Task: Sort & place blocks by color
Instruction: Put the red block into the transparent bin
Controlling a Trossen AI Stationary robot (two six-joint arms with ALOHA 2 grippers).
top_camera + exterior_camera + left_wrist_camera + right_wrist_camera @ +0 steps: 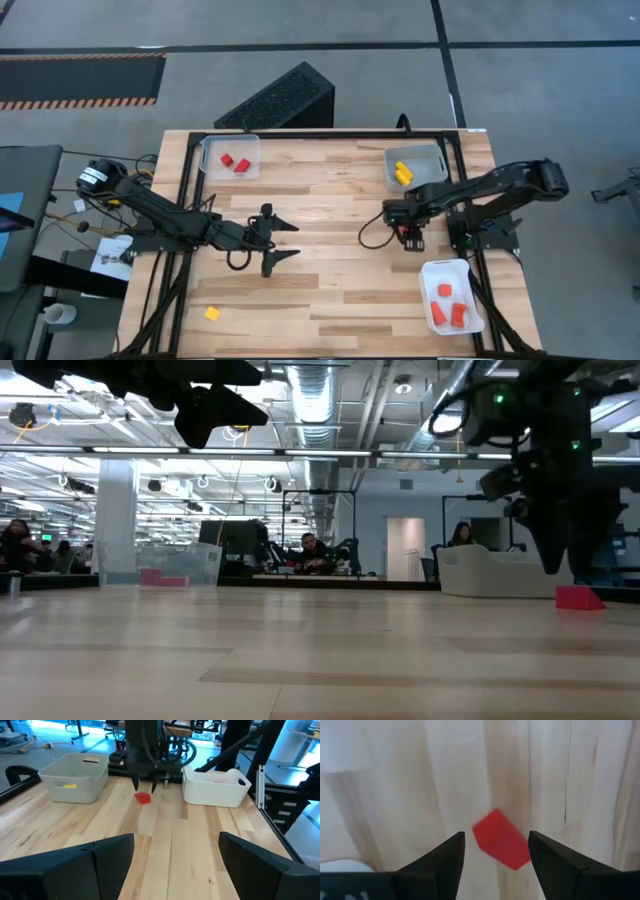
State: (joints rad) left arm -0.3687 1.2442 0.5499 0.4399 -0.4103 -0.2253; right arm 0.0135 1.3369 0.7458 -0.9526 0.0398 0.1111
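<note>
Idling left of the red block (500, 840): left gripper (283, 242), fingers spread wide, empty. Hovering directly over it on bare wood: right gripper (496, 851), parted, straddling. Likely handling light, rigid, slick-faced; pinching opposite flat sides.

The light wooden worktop (330, 200) carries three trays: one at upper left (230, 156) holding red blocks, one at upper right (415, 166) holding yellow blocks, and a white one at lower right (452, 296) holding orange blocks. Directly on the wood lie a yellow block (212, 313) at lower left and a red block (143, 798) right of centre.
</note>
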